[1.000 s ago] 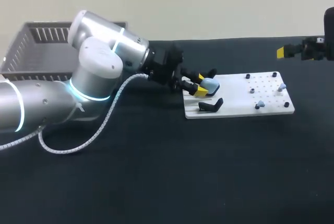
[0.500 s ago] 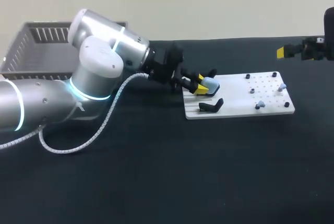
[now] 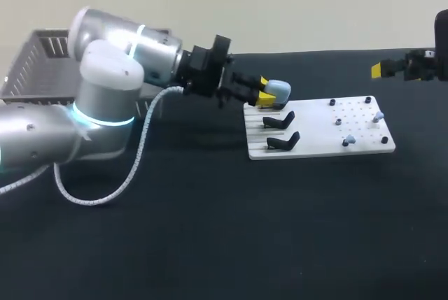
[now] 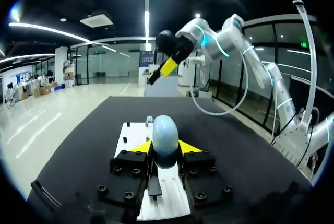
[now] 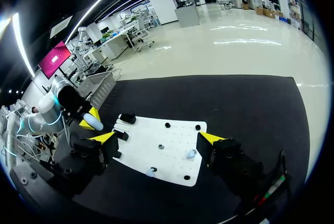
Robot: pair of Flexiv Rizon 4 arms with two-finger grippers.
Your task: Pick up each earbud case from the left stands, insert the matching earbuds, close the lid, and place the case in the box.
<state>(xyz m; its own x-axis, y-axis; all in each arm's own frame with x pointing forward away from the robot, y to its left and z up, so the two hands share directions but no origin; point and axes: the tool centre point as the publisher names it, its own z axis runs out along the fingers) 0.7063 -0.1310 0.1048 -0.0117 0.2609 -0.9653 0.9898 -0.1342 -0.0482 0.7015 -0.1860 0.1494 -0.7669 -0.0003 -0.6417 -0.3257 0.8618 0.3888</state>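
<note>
left wrist view: left end effector (image 4: pixel 165 147) grips the blue earbud case (image 4: pixel 165 132) from both sides; best carry it level, clear of the stands (image 3: pixel 279 119).

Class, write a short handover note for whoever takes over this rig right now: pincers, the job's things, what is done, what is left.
Left pincer: shut on the light blue earbud case, held above the white board's left stands.
Right pincer: open, empty, beyond the board's right end.
Two blue earbuds lie on the board's right part; grey box at far left.
Done: case picked up. Left: insert earbuds, close lid, place case in box.
</note>
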